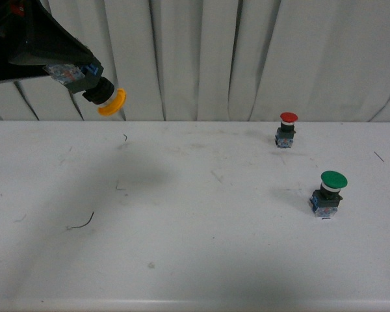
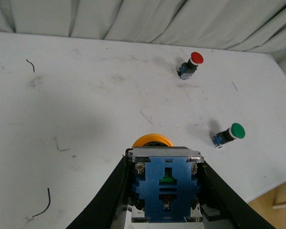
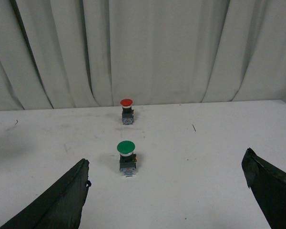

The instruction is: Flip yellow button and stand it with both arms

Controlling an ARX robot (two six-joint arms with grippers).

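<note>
The left gripper [image 1: 64, 65], a broad angular black pair of fingers, is clamped on the blue-and-clear switch block of the small yellow button [image 1: 92, 86], a push-button with a round yellow-orange mushroom cap and a black collar. It holds the button in the air at about ten o'clock in the front view, clear of the white table [image 1: 182, 234] and in front of the pale pleated curtain [image 1: 214, 58]. The button is tilted, its cap pointing down toward about four o'clock. In the left wrist view the black fingers [image 2: 109, 200] press both sides of the block, and the orange cap shows just beyond it. The right gripper [image 3: 166, 162] is spread wide with nothing between its fingers, hovering well above the table. A red-capped push-button [image 1: 286, 129] stands upright at about two o'clock on the table. A larger green-capped push-button [image 1: 328, 192] stands upright at about five o'clock from the red one, well apart from it. A thin dark curl of wire [image 1: 81, 224] lies at about eight o'clock.
</note>
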